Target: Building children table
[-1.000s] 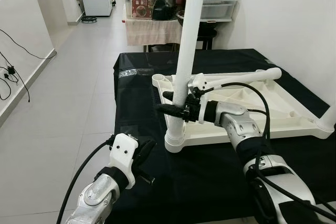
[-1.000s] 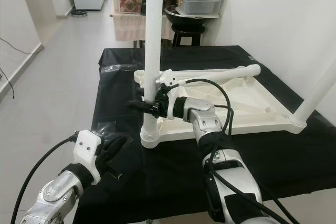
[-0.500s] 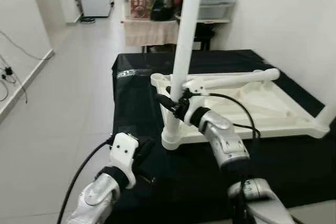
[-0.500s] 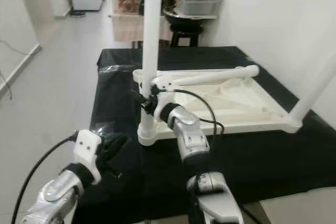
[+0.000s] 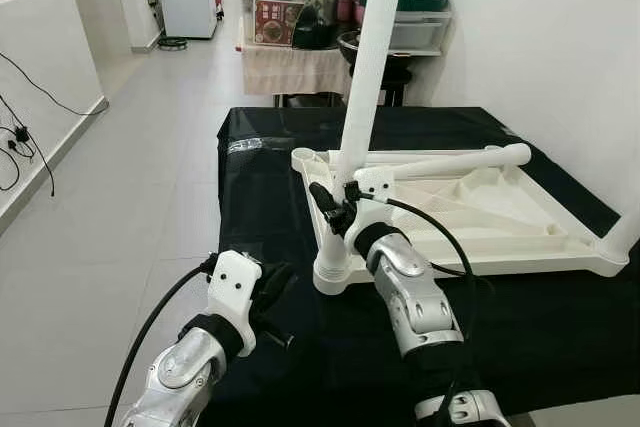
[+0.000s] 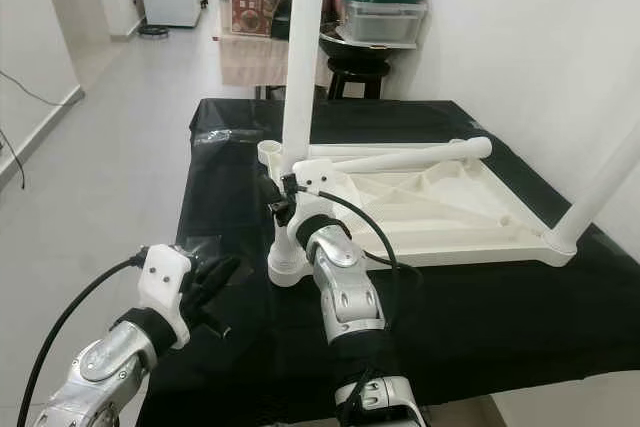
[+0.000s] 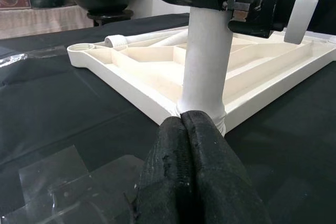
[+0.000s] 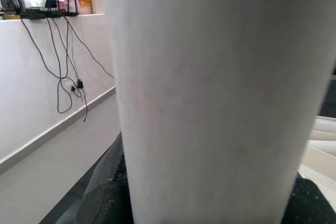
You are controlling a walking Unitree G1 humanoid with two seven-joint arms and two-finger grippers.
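A white children's table top [image 5: 480, 257] lies upside down on a black-covered table [image 5: 560, 337]. One white leg [image 5: 358, 97] stands tilted in its near-left corner socket. My right gripper [image 5: 335, 209] is shut around this leg low down; in the right wrist view the leg [image 8: 210, 98] is right up against the camera. My left gripper [image 5: 275, 280] hovers shut over the cloth just left of the leg's base, its fingers [image 7: 194, 171] pressed together. A second leg [image 5: 450, 160] lies across the table top. A third leg [image 5: 625, 232] stands at the right corner.
A tiled corridor [image 5: 120, 177] runs along the left of the table. Behind the table are a shelf with boxes [image 5: 290, 17] and a stool with a bowl. A white wall [image 5: 540, 37] is on the right. Clear plastic wrap [image 5: 245, 144] lies on the cloth's far left.
The camera has shifted. My right arm's elbow has swung from the right side round to the near side of the leg, with the gripper still on it. The left gripper stays put.
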